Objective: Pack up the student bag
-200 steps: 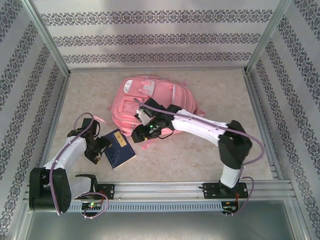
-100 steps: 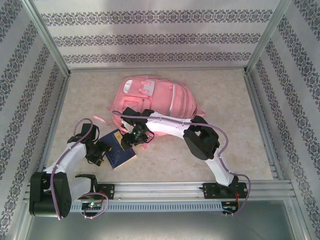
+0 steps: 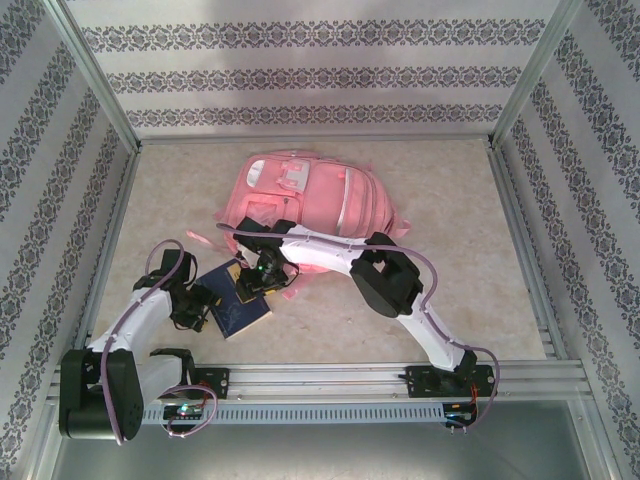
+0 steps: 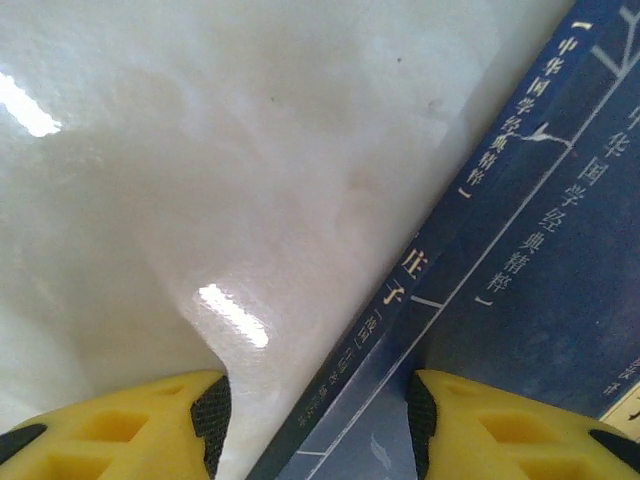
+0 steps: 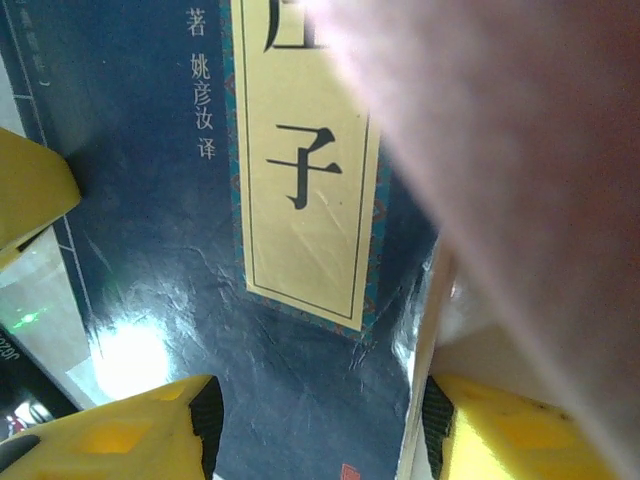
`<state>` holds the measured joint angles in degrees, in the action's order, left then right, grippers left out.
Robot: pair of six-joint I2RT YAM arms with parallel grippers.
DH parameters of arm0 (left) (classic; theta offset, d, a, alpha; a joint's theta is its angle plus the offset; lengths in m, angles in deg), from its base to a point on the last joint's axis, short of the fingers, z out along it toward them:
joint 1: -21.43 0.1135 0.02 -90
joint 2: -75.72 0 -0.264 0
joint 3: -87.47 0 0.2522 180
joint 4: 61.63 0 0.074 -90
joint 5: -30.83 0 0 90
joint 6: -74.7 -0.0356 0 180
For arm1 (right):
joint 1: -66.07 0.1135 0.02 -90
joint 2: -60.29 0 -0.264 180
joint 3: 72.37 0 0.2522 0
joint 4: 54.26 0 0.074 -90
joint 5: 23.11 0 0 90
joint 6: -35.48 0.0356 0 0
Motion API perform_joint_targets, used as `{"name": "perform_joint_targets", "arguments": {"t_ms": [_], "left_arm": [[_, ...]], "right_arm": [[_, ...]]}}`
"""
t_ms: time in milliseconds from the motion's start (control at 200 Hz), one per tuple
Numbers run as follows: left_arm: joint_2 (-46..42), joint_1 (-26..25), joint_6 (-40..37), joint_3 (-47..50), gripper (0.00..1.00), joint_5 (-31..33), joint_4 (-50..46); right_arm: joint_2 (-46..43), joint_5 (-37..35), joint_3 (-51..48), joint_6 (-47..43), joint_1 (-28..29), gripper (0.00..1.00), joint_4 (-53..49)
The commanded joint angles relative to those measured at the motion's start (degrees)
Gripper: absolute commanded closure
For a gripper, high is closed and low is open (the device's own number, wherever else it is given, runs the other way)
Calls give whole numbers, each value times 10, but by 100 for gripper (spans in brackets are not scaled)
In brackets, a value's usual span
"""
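The student bag [image 3: 310, 195] is laid flat at the far middle of the table [image 3: 470, 260], with its pink front facing up. A dark blue book [image 3: 240, 305] is laid flat just beside the bag's near left corner. The step in hand is judged to be the pick-up of this book for packing. For a sound lift, one thin edge should be pinched squarely by one gripper while the opposite edge is steadied by the other. The bag's loose pink fabric [image 5: 530, 200], seen blurred close to the right wrist camera, should be kept out of the jaws. The left gripper [image 4: 315, 420] is set at the book's left edge. Its jaws are moderately parted, with the spine between them, one finger [image 4: 500, 430] over the cover and the other over bare table. Nothing is clamped. The right gripper [image 5: 320, 430] is set over the book's right edge, with its jaws likewise parted astride the cover's edge and no grip made
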<state>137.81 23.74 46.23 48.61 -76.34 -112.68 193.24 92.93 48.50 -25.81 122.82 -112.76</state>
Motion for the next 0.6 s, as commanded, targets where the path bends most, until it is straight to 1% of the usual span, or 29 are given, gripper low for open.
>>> {"name": "perform_joint_targets", "arguments": {"t_ms": [0,165,350,515,595], "left_arm": [[22,-9,19,52,49,-124,129],[20,-9,20,57,50,-127,133],[20,-10,22,57,52,-126,137],[14,-10,25,57,54,-129,136],[6,-10,23,48,54,-128,122]], "right_arm": [[6,61,15,18,6,47,10],[-19,62,14,19,1,57,8],[-33,98,6,30,-13,67,25],[-6,135,29,41,-10,67,22],[8,142,45,37,-7,71,10]]}}
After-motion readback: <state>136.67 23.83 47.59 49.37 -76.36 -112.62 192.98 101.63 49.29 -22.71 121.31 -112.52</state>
